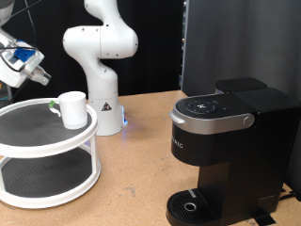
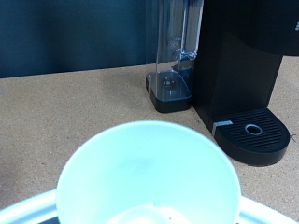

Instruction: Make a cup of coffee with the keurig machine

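Sitting on the top shelf of a round white stand [image 1: 38, 141], the cup [image 1: 72, 108] is waiting at the exterior view's left, well apart from the keurig machine [image 1: 226, 141] at that view's right. Nothing is standing on the machine's round drip tray [image 1: 193, 205], and the lid looks shut, so I am judging that the work is only just starting: the cup is not yet under the spout, and nearly every step is left to do. The gripper [image 1: 36, 75] is hanging near the cup, up and to the exterior view's left of it, not touching it. It is holding nothing that I can see. The fingers are too small and blurry here, and the wrist view is not showing them at all, so I cannot tell if they are spread or pressed together. The wrist view is looking down over the cup's open mouth [image 2: 148, 177], and its bottom edge is cutting the cup off. I am not seeing any pod on the tabletop [image 1: 141, 179]
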